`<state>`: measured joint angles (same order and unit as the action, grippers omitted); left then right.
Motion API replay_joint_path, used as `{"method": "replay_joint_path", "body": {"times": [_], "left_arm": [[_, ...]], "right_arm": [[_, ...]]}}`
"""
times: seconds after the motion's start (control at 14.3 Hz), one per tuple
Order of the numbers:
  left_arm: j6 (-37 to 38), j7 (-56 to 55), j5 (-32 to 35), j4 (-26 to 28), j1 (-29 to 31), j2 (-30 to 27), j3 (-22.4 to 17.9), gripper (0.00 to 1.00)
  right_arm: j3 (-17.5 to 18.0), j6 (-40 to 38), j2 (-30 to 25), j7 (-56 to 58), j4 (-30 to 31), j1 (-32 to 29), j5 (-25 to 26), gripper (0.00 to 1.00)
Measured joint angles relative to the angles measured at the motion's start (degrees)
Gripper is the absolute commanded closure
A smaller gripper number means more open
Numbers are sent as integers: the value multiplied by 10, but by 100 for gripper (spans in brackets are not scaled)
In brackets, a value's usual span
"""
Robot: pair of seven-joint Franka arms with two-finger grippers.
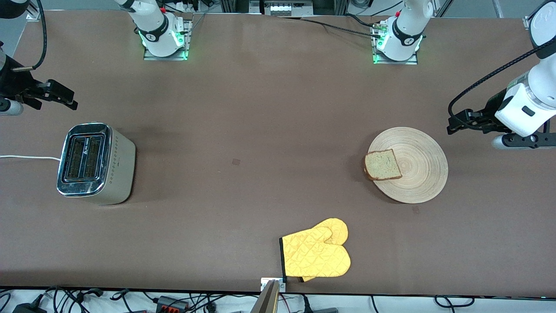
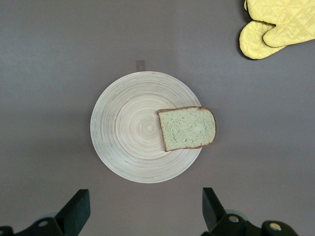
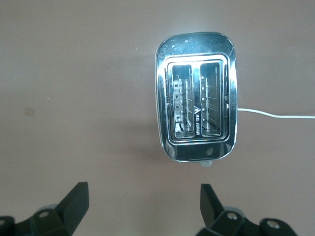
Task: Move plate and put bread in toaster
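Nothing is moved yet: bread (image 1: pixel 382 164) sits at the plate's (image 1: pixel 419 174) nine o'clock edge; our left pincer (image 2: pixel 142 211) and right pincer (image 3: pixel 142 209), both wide and empty, wait; next, a grasp.

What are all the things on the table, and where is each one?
plate: one, light wood, toward the left arm's end of the table.
bread: one slice, light brown with darker crust, on the plate's edge, overhanging it toward the toaster.
toaster: one, shiny silver, toward the right arm's end, both slots empty.
cord: one, white, runs from the toaster.
oven mitts: a stacked pair by the look of it, yellow, nearest the front camera.
left gripper: open, empty, up beside the plate.
right gripper: open, empty, up near the toaster.
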<state>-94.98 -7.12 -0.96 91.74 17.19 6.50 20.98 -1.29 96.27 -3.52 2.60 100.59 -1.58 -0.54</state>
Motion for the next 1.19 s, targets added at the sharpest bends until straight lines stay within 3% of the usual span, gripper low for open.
{"method": "replay_joint_path", "body": {"times": [0.21, 0.56, 0.91, 1.19], "left_arm": [[0, 13, -6, 1, 14, 23, -3, 0], [-1, 139, -122, 3, 141, 113, -9, 0], [-1, 225, -131, -38, 201, 217, -9, 0], [9, 264, -158, -62, 225, 265, -9, 0]], "right_arm": [[0, 1, 0, 0, 0, 0, 1, 0], [0, 1, 0, 0, 1, -1, 1, 0], [0, 1, 0, 0, 6, -2, 2, 0], [0, 2, 0, 0, 6, -2, 5, 0]]}}
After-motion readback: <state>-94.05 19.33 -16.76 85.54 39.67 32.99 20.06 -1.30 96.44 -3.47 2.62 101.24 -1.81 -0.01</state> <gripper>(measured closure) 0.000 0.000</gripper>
